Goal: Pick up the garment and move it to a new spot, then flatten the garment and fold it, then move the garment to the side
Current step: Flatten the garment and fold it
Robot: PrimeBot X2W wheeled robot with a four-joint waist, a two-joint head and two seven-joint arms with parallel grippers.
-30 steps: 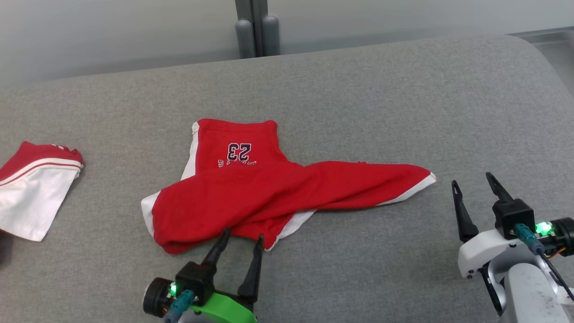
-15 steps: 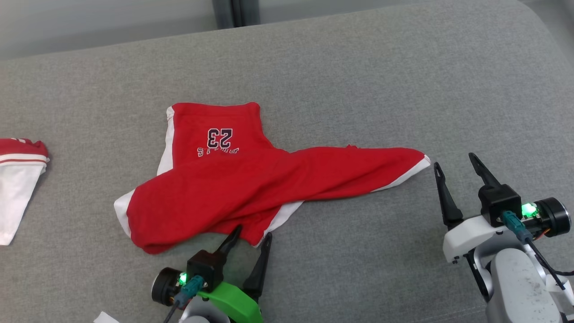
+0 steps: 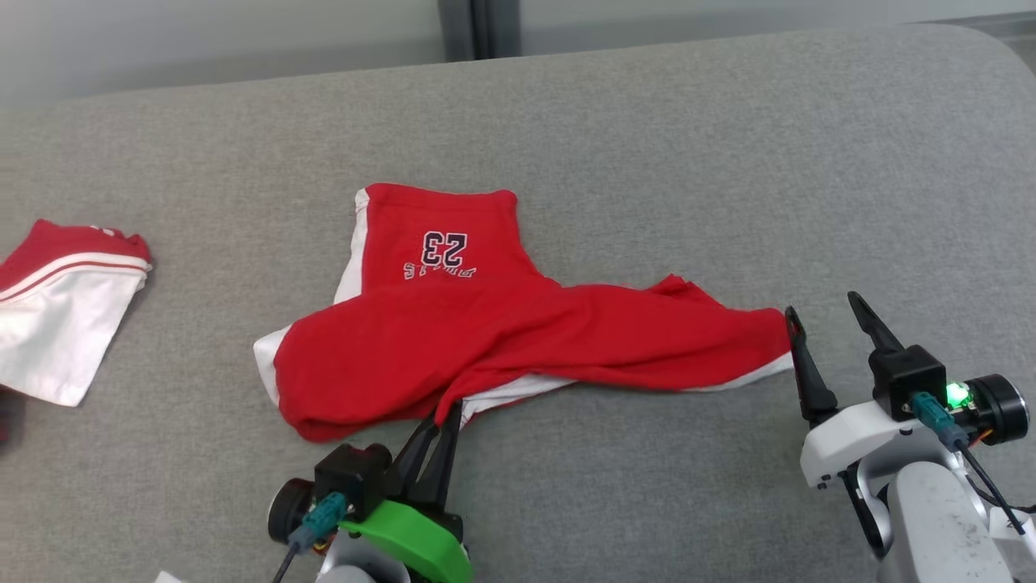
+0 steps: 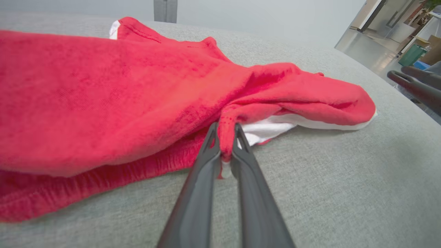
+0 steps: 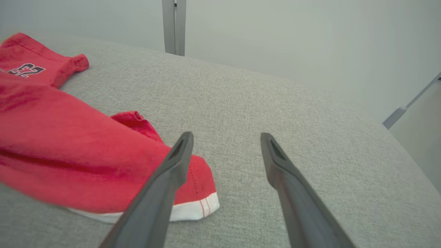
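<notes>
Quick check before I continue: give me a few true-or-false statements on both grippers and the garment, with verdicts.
1. The left gripper has its jaws shut on the red garment. True.
2. The right gripper grips the garment too. False: its jaws stand open at the garment's end.
3. The garment shows the number 23. True.
4. A second red-and-white cloth lies at the robot's right. False: it lies at its left.
</notes>
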